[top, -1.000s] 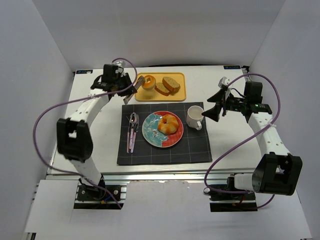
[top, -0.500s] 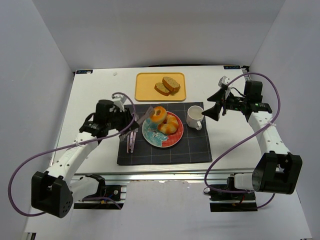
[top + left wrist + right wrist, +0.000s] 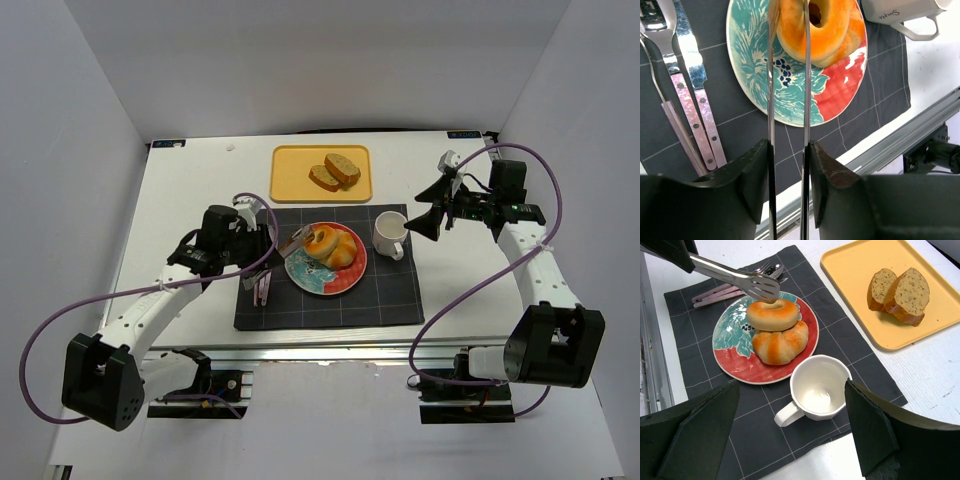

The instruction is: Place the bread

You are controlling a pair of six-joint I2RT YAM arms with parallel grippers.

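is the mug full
No, the mug is empty; the right wrist view shows its bare white bottom.

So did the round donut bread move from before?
Yes. The round roll left the yellow tray and came toward the arms' bases, onto the plate.

Two rolls [image 3: 773,327], two slices [image 3: 897,294], one mug [image 3: 816,390].

**Surface finishes around the plate**

Plate [image 3: 735,362]: glossy glazed ceramic. Both rolls [image 3: 774,315] on it: shiny, smooth. Tongs [image 3: 747,282] above it: polished metal. Placemat [image 3: 765,425] beneath: matt woven cloth. Mug [image 3: 817,390] beside: smooth white ceramic. Tray [image 3: 850,285] beyond: matt plastic; slices [image 3: 900,292] rough-crumbed.
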